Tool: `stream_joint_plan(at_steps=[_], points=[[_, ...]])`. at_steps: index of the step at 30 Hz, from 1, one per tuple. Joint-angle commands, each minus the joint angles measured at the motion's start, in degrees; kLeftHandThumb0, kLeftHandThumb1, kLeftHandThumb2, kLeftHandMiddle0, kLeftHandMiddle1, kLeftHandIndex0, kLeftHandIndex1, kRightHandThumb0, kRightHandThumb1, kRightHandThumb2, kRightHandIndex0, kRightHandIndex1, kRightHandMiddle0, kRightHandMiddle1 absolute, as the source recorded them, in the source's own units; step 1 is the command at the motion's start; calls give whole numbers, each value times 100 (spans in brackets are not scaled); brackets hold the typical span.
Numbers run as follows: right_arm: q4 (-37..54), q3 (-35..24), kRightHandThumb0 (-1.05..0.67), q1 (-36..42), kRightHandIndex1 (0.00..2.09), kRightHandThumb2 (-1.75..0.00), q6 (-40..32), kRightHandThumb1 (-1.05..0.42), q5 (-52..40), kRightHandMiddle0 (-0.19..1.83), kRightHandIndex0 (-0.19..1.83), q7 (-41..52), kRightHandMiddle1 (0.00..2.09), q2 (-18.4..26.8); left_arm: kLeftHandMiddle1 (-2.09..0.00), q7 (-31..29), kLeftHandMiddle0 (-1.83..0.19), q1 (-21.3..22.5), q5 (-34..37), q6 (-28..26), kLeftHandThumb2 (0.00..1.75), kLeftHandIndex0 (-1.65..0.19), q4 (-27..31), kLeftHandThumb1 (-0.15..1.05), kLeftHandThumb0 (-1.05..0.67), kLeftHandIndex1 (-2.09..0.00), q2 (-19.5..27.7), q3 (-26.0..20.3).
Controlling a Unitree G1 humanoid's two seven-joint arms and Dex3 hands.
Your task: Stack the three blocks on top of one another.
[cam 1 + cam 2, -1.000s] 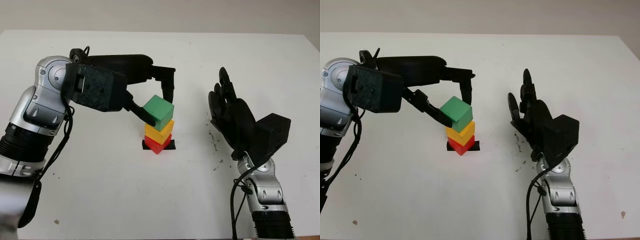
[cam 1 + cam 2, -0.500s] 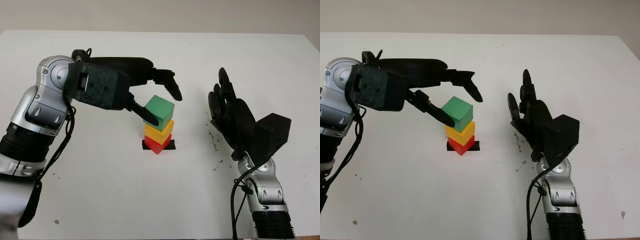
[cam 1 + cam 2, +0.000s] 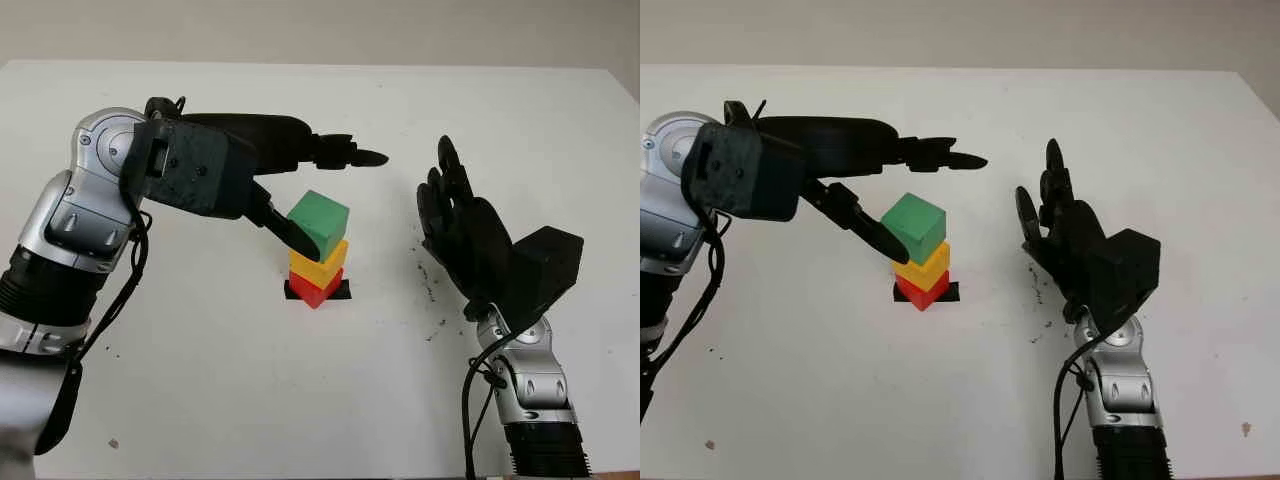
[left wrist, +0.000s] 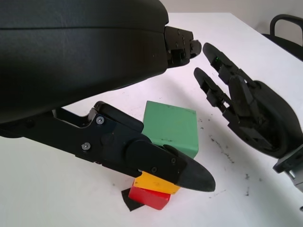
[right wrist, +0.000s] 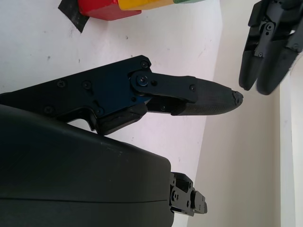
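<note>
The stack looks complete: the red block [image 3: 314, 289] sits at the bottom on a small black tape mark [image 3: 342, 290] near the middle of the desk [image 3: 200, 400], the yellow block [image 3: 318, 264] rests on it, and the green block [image 3: 319, 223] sits on top, each turned a little relative to the one below. The green block overhangs the yellow one slightly, but it appears to be sitting flat rather than tipping. The left hand [image 3: 300, 195] is around the top of the stack without gripping it: its upper fingers [image 3: 345, 156] are stretched out above and beyond the green block, toward the desk's far edge, and clear of it, while the thumb [image 4: 156, 158] lies along the block's near-left side, very close, and I cannot tell whether it touches. So this hand is open and holds nothing. The right hand [image 3: 465, 235] stands upright, well apart from the stack toward the desk's right edge, open, its palm facing the blocks and idle. By my reading the stacking itself is done; what is left is to draw the left hand away without the thumb brushing the green block and upsetting the slightly offset tower.
</note>
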State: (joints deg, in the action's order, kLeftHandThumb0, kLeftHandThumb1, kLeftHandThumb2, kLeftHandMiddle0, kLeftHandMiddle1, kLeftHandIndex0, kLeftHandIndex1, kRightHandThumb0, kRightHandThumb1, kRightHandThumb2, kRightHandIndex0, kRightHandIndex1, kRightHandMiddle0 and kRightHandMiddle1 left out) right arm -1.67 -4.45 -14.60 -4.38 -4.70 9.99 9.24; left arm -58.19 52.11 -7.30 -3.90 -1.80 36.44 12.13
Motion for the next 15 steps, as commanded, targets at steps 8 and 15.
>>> stream_joint_plan(at_steps=[8,15], points=[[-71,-22,-81,-51,4,-56,175,-105,-80,-15,-19,39,5,-31,0,1124,19,-1158,1166,-553,49,19,398,105,-99,0,7,-1755],[-268,-57,-80,-159,1,-58,365,-105,-129,-17,-19,184,5,52,0,2885,19,-2271,1909,-528,76,19,714,105,-90,0,-1000,-2723]])
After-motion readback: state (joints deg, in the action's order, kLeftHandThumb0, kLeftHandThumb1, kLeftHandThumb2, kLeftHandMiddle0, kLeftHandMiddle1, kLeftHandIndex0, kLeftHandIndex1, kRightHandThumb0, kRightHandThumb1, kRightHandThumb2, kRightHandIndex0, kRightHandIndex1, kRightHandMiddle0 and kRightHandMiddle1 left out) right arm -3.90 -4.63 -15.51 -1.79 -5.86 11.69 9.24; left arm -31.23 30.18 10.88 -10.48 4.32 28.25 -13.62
